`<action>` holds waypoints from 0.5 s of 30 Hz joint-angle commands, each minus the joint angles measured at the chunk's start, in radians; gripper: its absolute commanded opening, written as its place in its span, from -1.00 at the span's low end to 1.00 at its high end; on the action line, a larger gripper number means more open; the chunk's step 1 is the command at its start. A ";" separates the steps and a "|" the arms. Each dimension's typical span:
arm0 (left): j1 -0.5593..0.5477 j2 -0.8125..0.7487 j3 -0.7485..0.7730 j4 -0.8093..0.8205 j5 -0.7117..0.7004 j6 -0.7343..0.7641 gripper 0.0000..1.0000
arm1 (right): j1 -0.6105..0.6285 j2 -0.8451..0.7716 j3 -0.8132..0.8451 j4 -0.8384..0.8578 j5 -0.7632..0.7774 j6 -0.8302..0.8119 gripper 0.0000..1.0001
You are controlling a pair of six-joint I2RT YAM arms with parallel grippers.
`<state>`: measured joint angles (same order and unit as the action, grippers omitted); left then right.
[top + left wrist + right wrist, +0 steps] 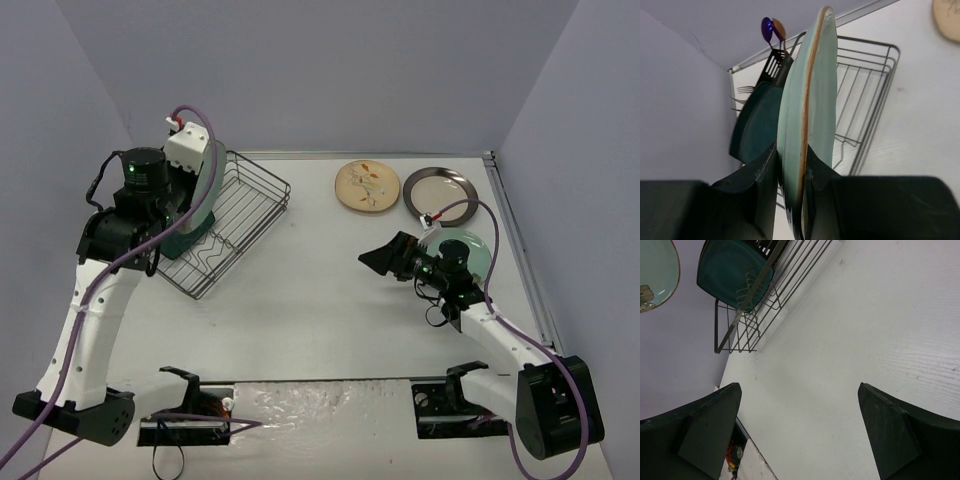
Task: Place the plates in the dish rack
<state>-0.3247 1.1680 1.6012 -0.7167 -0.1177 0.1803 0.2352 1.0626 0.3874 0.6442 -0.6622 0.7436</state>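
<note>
My left gripper (196,200) (790,162) is shut on the rim of a pale mint-green round plate (807,115) with a brown edge. It holds the plate on edge over the left part of the black wire dish rack (245,215) (867,85). The plate's flowered face shows in the right wrist view (657,270). A dark teal square plate (757,127) (732,267) stands in the rack just beside it. My right gripper (383,258) (800,395) is open and empty above bare table. A cream floral plate (366,186), a beige dark-rimmed plate (441,188) and another mint plate (472,250) lie at the right.
The dark slotted cutlery holder (775,65) at the rack's far corner holds a purple spoon (771,27) and forks (742,91). Grey walls close in on the left, back and right. The right arm's wrist partly covers the mint plate on the table.
</note>
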 commanded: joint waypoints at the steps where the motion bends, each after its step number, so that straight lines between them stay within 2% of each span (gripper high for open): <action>1: 0.127 0.077 0.062 0.086 0.043 0.317 -1.00 | -0.004 -0.018 0.043 0.037 -0.030 -0.051 1.00; 4: 0.205 0.136 0.083 0.065 0.104 0.417 -1.00 | -0.002 -0.012 0.038 0.032 -0.031 -0.052 1.00; 9: 0.275 0.195 0.051 0.065 0.114 0.536 -1.00 | 0.002 -0.003 0.031 0.034 -0.030 -0.056 1.00; 15: 0.324 0.230 -0.019 0.131 0.196 0.601 -1.00 | 0.003 0.000 0.017 0.040 -0.019 -0.058 1.00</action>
<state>-0.0250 1.4417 1.5492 -0.7523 0.0211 0.6602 0.2356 1.0630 0.3874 0.6220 -0.6632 0.7040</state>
